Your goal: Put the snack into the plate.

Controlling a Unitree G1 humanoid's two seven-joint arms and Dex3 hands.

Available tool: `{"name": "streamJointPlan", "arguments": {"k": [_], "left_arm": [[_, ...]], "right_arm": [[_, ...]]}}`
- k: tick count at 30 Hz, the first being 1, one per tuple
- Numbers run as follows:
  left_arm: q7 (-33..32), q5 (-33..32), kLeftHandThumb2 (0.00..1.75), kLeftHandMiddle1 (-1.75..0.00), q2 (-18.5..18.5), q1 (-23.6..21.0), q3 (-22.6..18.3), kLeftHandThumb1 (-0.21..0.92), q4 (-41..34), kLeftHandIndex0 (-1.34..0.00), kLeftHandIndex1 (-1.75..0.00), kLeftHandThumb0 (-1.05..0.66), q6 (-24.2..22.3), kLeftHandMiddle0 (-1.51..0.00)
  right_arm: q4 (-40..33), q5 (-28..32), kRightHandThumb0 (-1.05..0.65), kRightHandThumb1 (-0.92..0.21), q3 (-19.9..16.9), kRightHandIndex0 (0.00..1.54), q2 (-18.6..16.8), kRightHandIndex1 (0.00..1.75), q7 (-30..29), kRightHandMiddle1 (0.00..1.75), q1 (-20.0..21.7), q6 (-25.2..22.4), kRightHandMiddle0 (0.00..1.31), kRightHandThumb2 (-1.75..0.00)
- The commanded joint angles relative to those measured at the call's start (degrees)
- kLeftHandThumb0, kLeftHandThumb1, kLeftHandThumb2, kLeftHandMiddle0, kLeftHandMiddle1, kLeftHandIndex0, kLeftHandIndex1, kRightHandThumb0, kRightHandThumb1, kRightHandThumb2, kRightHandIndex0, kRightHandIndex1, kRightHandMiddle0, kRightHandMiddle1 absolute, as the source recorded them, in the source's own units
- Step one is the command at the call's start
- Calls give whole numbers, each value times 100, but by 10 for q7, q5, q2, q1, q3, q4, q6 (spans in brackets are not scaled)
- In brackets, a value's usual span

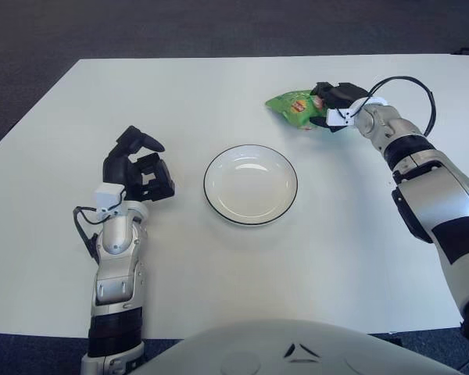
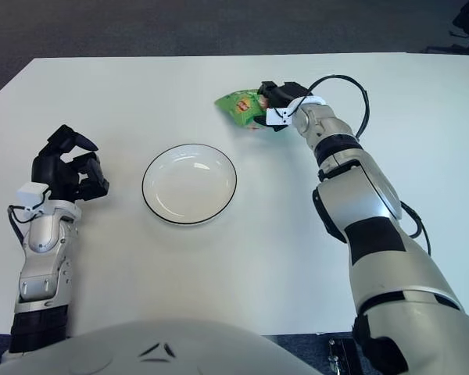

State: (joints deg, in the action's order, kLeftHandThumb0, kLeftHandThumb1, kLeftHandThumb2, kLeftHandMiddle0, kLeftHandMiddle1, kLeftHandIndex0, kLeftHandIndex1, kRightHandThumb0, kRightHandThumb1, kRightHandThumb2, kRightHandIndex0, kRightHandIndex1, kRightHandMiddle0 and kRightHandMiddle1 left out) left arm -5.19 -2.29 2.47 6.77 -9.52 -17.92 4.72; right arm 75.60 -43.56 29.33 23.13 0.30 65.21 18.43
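The right hand (image 1: 334,105), black-fingered with a white wrist bracket, is positioned at the far right portion of the white rectangular table (image 1: 219,266). Its fingers are closed around the right end of the green crinkled foil snack bag (image 1: 291,107) (red and yellow print is visible on the upper face). The bag lies low over the table surface; whether its underside touches the table cannot be determined. A black cable (image 1: 410,90) loops from the right wrist up and back toward the forearm.

The round white plate with a thin black rim (image 1: 250,185) sits at the table centre, nearer the robot than the bag and to its left, apart from it. The plate holds nothing.

The left hand (image 1: 135,166) shows to the left of the plate, well apart from it, wrist upright. Its black fingers are curled inward and hold nothing. The silver left forearm (image 1: 116,273) extends toward the near table edge.
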Motion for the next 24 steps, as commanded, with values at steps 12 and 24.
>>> {"name": "streamJointPlan", "arguments": {"k": [12, 24], "left_arm": [[-25, 24, 144, -175, -23, 36, 3, 22, 29, -70, -175, -52, 5, -133], [-20, 24, 142, -175, -18, 32, 2, 23, 42, -69, -175, -52, 11, -134]], "right_arm": [[-35, -20, -80, -92, 39, 1, 42, 54, -32, 90, -57, 75, 0, -82], [-169, 2, -63, -87, 31, 11, 127, 79, -49, 114, -121, 173, 0, -72]]}}
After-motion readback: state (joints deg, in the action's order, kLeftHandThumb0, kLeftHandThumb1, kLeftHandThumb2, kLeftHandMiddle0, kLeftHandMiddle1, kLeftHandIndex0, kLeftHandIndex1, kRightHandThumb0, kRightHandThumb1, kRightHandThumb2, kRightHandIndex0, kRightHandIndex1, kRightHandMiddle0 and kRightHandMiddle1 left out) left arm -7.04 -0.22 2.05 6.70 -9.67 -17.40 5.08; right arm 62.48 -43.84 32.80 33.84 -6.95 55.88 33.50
